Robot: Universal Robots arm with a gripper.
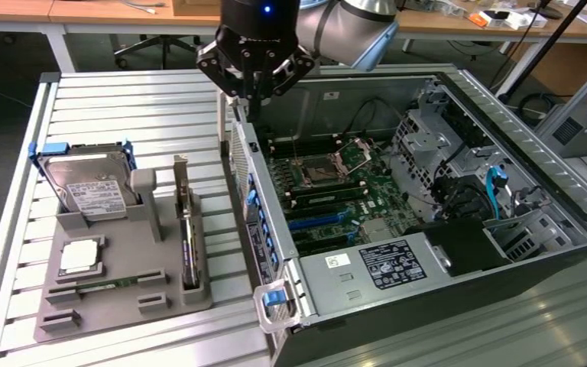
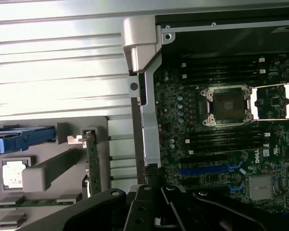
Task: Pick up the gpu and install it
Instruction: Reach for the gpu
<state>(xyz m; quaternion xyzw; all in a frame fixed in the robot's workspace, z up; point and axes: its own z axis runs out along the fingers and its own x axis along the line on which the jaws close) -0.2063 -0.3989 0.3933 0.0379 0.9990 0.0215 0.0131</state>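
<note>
The gpu (image 1: 186, 229) stands on its thin edge in a slot of the grey holder (image 1: 120, 310), silver bracket end toward the back of the table. In the wrist view the gpu (image 2: 92, 161) shows edge-on beside the case wall. My gripper (image 1: 256, 93) hangs shut and empty above the back corner of the open computer case (image 1: 497, 252), over its left side wall, well above and behind the gpu. The gripper's (image 2: 154, 199) black linkage shows in the wrist view, over the wall between holder and motherboard (image 2: 221, 144).
The grey holder also carries a silver hard drive in a blue frame (image 1: 88, 183), a square processor (image 1: 79, 256) and a green memory stick (image 1: 105, 284). Blue expansion slots (image 1: 319, 222) lie on the motherboard. The case's tall side wall (image 1: 257, 206) stands between holder and board.
</note>
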